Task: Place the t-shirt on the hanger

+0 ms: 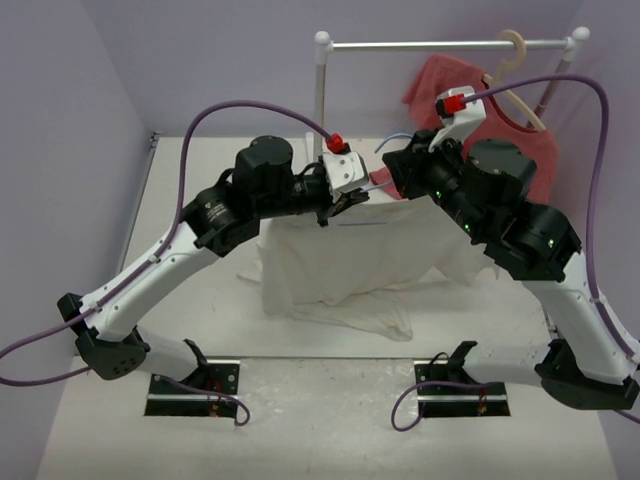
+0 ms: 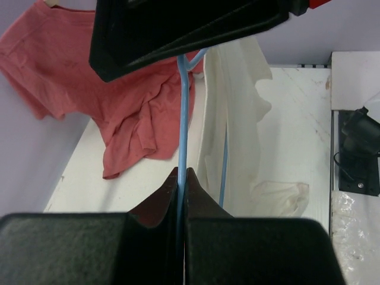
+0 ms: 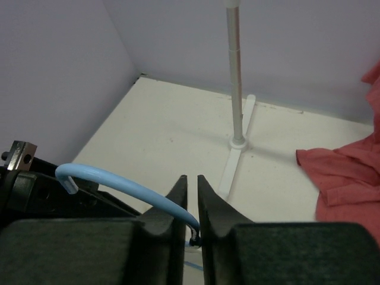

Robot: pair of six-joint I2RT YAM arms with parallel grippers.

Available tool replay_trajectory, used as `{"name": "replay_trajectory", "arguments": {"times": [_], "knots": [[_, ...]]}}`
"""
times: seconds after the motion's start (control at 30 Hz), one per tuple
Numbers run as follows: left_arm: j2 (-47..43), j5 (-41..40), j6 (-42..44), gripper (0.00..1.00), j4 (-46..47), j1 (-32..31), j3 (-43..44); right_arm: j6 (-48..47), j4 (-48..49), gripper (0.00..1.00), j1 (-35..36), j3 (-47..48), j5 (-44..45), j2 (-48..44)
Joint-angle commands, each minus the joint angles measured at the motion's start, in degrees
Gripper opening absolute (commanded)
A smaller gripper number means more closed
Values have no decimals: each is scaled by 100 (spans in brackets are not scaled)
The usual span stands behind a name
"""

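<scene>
The light-blue wire hanger (image 2: 183,113) is held up between both grippers over the middle of the table. My left gripper (image 2: 182,172) is shut on one of its thin wires; in the top view this gripper (image 1: 335,208) sits at the shirt's upper edge. My right gripper (image 3: 192,178) is slightly open around the twisted neck just below the curved hook (image 3: 119,181), and shows at centre right in the top view (image 1: 392,172). The cream-white t-shirt (image 1: 340,260) hangs wrinkled below the grippers, its lower part lying on the table. It also shows beside the wire in the left wrist view (image 2: 237,119).
A white garment rack (image 1: 320,90) stands at the back, its foot visible in the right wrist view (image 3: 237,142). A thick beige hanger (image 1: 515,70) carries a red t-shirt (image 1: 505,125) at back right, partly lying on the table (image 2: 130,101). The purple walls are close by.
</scene>
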Motion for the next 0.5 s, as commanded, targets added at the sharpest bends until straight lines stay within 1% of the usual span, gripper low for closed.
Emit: {"name": "replay_trajectory", "arguments": {"times": [0.0,0.1,0.13,0.17,0.23,0.27,0.3,0.37,0.4,0.43,0.47], "knots": [[-338,-503,34,0,682,38,-271,-207,547,29,36,-324,-890,-326],[-932,-501,84,0,1190,307,-974,-491,528,63,-10,-627,-1532,-600],[-1117,-193,79,0,1263,518,-1162,-589,508,69,-40,-782,-1667,-740],[-1278,202,73,0,1290,762,-1307,-691,486,73,-77,-953,-1787,-932],[-1521,1098,142,0,1191,1250,-1414,-966,459,79,-164,-1396,-2091,-1521],[-1660,1512,229,0,1114,1436,-1441,-1146,464,83,-195,-1679,-2246,-1764],[-1754,1736,357,0,1059,1494,-1475,-1164,464,85,-198,-1707,-2261,-1964],[-1907,2376,732,0,646,1535,-1527,-1725,505,93,-198,-2101,-1895,-2386],[-1942,2449,851,0,580,1568,-1522,-1866,569,97,-194,-2208,-1701,-2516],[-1979,2600,923,0,496,1610,-1524,-2088,566,98,-191,-2299,-1548,-2609],[-2019,3004,1110,0,274,1650,-1530,-2447,554,99,-197,-2379,-1144,-2666]]}}
